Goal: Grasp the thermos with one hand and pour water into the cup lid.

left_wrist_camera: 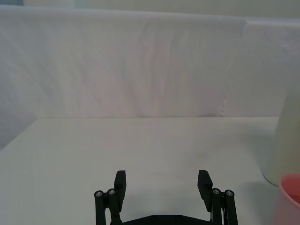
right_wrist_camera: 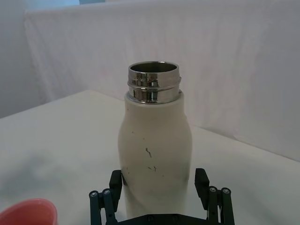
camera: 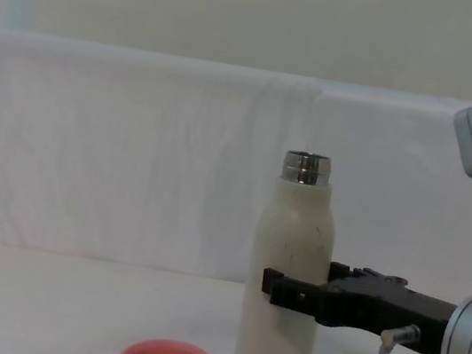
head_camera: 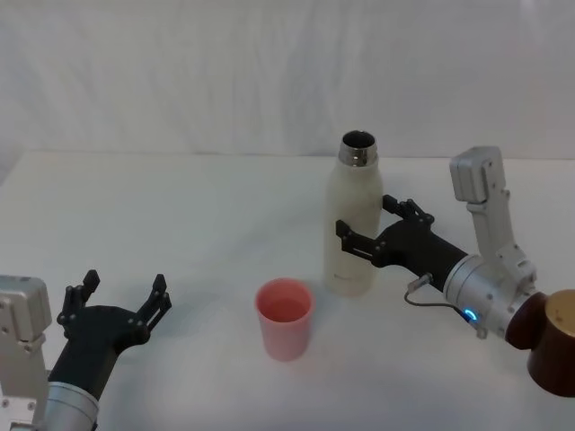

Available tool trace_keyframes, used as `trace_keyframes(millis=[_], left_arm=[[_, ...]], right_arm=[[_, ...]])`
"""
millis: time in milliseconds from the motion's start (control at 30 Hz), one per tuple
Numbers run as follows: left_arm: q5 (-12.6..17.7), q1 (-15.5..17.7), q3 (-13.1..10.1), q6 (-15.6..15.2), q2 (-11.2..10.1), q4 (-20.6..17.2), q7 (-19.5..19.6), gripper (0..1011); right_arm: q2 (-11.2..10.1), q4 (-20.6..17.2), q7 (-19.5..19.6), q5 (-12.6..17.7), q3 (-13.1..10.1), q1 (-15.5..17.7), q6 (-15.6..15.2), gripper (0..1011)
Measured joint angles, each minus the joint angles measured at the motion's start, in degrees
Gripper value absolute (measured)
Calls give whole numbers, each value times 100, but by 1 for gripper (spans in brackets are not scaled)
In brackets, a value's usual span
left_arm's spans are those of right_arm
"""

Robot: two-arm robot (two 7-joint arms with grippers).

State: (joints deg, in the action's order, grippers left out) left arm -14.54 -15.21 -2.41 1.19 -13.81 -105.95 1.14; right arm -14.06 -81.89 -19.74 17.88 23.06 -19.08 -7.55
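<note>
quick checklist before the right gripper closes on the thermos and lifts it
1. Thermos upright on the table: ok.
2. Mouth uncapped, steel neck bare: ok.
3. Right gripper open with a finger on each side of the thermos body, about mid-height: ok.
4. Fingers touching the body: cannot tell; a narrow gap seems to remain.
5. Cup lid upright, mouth up, standing apart from the thermos, in front of it and toward the robot's left: ok.
6. Left gripper open, low at the robot's left, apart from both: ok.
</note>
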Motion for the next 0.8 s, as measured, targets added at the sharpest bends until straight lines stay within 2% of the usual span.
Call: trace_keyframes(millis=[800], left_arm=[[0, 0, 0, 0, 0, 0, 0, 1001]], right_arm=[[184, 365, -7, -64, 98, -250, 97, 1000]])
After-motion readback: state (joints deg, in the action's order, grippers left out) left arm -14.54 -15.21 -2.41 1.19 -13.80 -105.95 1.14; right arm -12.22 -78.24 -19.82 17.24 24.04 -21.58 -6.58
